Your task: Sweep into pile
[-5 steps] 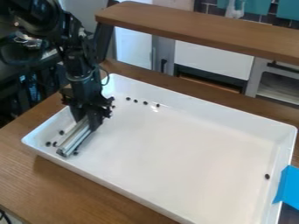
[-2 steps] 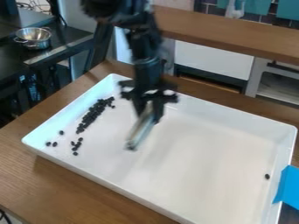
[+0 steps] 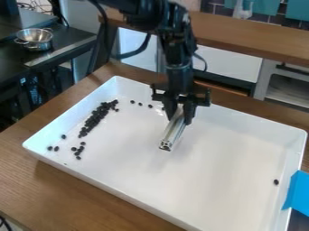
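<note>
Lengthwise aslant, metal bar (image 3: 172, 134) between fingers (image 3: 189, 113), free end down, slightly left

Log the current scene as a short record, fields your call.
gripper: black, over the tray, closed on a metal bar
bar: metal, slanting down toward the camera
tray: white, shallow, on a wooden table
main pile: dark pieces, a long strip near the left wall
small cluster: dark pieces, nearer the camera than the pile
strays: a few by the left wall, a short row by the far wall, one piece near the right wall
tape: blue, at the right rim
status: not yet one pile
</note>
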Robot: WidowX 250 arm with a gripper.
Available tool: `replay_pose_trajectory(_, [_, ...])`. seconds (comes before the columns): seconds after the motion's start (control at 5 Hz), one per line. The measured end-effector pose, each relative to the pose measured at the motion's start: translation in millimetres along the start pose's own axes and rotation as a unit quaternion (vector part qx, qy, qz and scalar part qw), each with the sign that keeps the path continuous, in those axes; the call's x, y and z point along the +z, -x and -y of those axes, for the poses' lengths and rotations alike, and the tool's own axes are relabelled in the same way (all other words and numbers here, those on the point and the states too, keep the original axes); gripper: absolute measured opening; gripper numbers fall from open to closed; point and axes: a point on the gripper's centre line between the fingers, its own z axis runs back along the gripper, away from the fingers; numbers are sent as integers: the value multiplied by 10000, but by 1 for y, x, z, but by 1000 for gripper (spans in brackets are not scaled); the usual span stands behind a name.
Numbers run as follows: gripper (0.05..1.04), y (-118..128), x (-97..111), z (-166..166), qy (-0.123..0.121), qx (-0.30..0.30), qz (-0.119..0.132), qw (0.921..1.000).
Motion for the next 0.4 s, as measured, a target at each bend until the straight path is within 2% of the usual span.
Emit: replay_pose_trajectory(0.4, [380, -16, -15, -34, -165, 81, -13, 9998])
